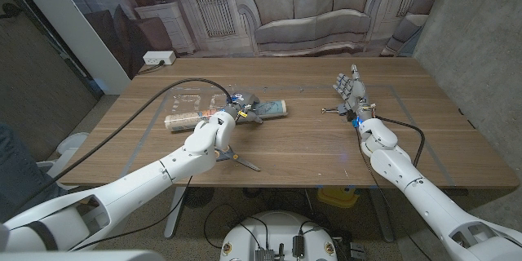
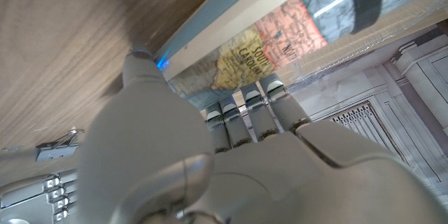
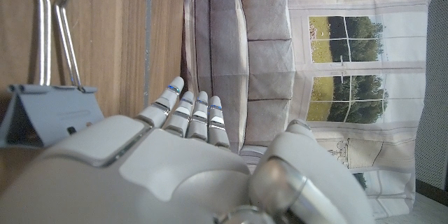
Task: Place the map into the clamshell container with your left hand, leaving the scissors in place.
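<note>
The rolled-up map (image 1: 267, 108) lies left of the table's middle, with a dark band around it. My left hand (image 1: 218, 128) grips it right of its middle. In the left wrist view the fingers (image 2: 246, 110) reach under the map (image 2: 280, 38) and the thumb (image 2: 143, 70) sits at its edge. The clear clamshell container (image 1: 189, 102) lies just behind the map's left part and beyond the hand. The scissors (image 1: 238, 158) lie on the table just in front of my left hand. My right hand (image 1: 350, 90) stands apart at the right, its fingers straight, holding nothing.
A binder clip (image 1: 335, 112) lies beside my right hand and shows close in the right wrist view (image 3: 49, 112). A black cable (image 1: 151, 106) runs across the table's left part toward the container. The table's front edge is near the scissors.
</note>
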You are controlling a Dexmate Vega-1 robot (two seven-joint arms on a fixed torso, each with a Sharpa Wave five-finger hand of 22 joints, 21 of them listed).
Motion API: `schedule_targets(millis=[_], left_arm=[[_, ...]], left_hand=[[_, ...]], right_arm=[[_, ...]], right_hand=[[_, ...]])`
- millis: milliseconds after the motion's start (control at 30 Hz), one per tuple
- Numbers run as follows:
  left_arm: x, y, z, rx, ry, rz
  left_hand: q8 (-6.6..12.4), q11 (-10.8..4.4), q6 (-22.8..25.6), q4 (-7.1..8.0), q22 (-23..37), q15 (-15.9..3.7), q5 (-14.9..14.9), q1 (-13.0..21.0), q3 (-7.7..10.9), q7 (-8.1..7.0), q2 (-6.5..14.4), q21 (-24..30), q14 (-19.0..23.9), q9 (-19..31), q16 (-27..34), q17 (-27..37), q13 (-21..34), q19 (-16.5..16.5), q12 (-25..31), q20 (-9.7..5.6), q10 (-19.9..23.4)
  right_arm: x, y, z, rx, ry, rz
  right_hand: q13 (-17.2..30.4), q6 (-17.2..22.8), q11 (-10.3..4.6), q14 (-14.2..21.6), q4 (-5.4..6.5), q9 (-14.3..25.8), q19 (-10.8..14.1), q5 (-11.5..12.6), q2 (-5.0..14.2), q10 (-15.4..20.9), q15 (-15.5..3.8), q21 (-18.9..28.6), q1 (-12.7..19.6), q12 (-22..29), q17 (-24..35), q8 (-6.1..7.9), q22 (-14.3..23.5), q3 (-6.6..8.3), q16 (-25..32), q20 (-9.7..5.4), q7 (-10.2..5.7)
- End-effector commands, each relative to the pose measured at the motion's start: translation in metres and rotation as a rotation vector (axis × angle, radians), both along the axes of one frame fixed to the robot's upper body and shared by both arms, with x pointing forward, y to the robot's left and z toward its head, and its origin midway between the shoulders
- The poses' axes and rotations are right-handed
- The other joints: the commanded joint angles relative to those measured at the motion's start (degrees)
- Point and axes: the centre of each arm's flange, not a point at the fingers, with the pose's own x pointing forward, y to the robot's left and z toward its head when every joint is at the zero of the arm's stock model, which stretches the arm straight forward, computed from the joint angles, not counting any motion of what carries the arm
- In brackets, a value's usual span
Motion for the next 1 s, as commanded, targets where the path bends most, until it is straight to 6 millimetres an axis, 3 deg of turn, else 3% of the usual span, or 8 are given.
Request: schedule_targets(millis=[33,600,1000], left_arm=[[-0.003,-0.003,0.0,-0.012,-0.01,-0.002],[-0.007,-0.005,-0.002,-0.039,-0.002,-0.014],[-0.016,-0.008,-0.003,-0.053,-0.01,-0.025]], left_hand=[[0.73,-0.47,2.3,-0.43,0.2,-8.21,-0.5,2.2,0.57,0.05,1.1,0.8,2.6,0.1,0.7,0.2,0.5,1.7,0.8,-1.87,2.4],[0.68,-0.77,4.8,-0.77,0.3,-8.83,-2.0,6.2,2.08,0.06,2.5,3.3,6.4,0.1,1.0,0.6,1.3,7.5,0.9,-2.58,4.7],[0.56,-0.67,5.4,-0.61,0.3,-8.84,-2.6,7.1,2.51,0.15,2.7,3.6,7.1,0.1,1.0,1.0,1.6,7.8,0.8,-2.7,5.1]], right_arm=[[-0.002,0.0,0.001,-0.005,-0.003,0.004],[-0.006,-0.002,-0.002,-0.006,-0.005,0.006],[-0.008,-0.004,-0.002,-0.006,-0.006,0.007]], right_hand=[[0.3,0.4,0.03,0.4,-0.24,0.3,0.5,-0.1,0.2,0.5,-0.08,-0.2,0.3,-0.1,0.2,-0.05,0.3,0.22,-0.2,-0.11,-0.01],[0.3,0.4,0.03,0.4,-0.31,0.3,0.6,-0.2,0.28,0.4,-0.06,-0.5,0.3,-0.1,0.2,-0.09,0.4,0.17,-0.2,-0.1,-0.06],[0.3,0.4,0.01,0.5,-0.36,0.3,0.7,-0.2,0.32,0.5,-0.05,-0.7,0.3,-0.1,0.2,-0.1,0.4,0.14,-0.2,-0.09,-0.09]])
